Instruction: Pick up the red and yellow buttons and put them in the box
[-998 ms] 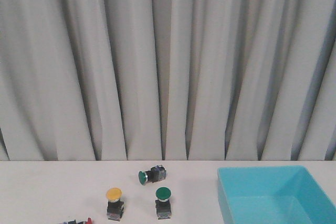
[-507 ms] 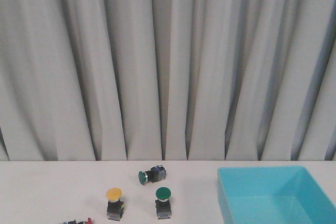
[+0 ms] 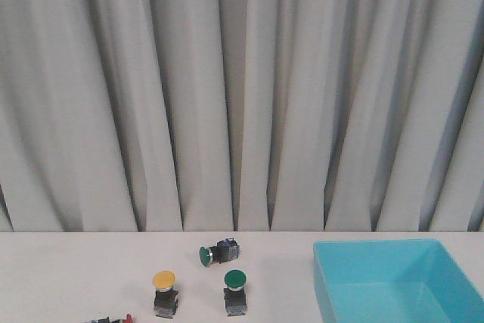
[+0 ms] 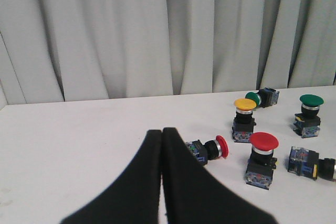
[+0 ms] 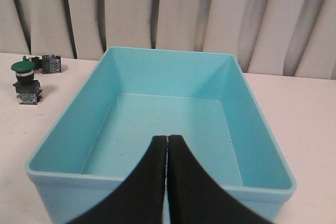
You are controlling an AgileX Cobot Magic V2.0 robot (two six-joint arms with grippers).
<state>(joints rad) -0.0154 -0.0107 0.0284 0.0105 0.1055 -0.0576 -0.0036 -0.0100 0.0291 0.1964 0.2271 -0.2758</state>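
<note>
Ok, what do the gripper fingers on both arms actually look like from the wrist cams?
Both look alike: the left gripper and right gripper each show two plain matte black fingers, broad at the base and curving to narrow tips. No markings, cables or pads are visible, and the arms themselves are out of view.

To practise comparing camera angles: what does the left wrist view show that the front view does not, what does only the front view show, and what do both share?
Only the left wrist view shows the closed left gripper, an upright red button, a red button on its side and a further toppled button. Only the front view shows the turquoise box. Both show the yellow button, the upright green button, the toppled green button and the curtain.
</note>
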